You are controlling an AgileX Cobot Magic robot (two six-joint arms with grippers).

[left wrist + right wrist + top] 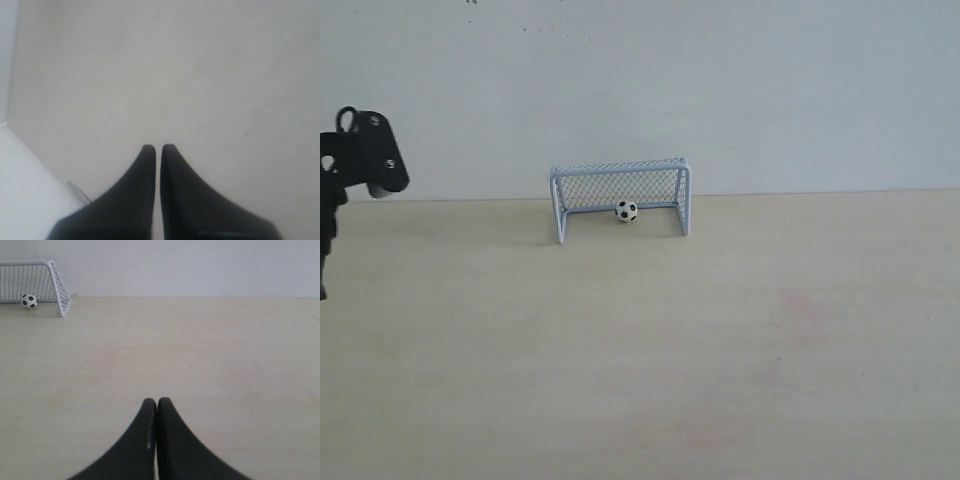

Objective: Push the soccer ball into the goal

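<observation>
The small toy goal of pale grey tubing and fine mesh (620, 167) stands at the far edge of the pale wooden table (650, 360), against the white wall (740, 90). Wide open tabletop spreads in front of it and to both sides. The tiny black-and-white soccer ball (626, 211) rests inside the goal. The left gripper (157, 148) and the right gripper (158, 401) each have their black fingertips together on nothing, and both are well apart from the goal.
</observation>
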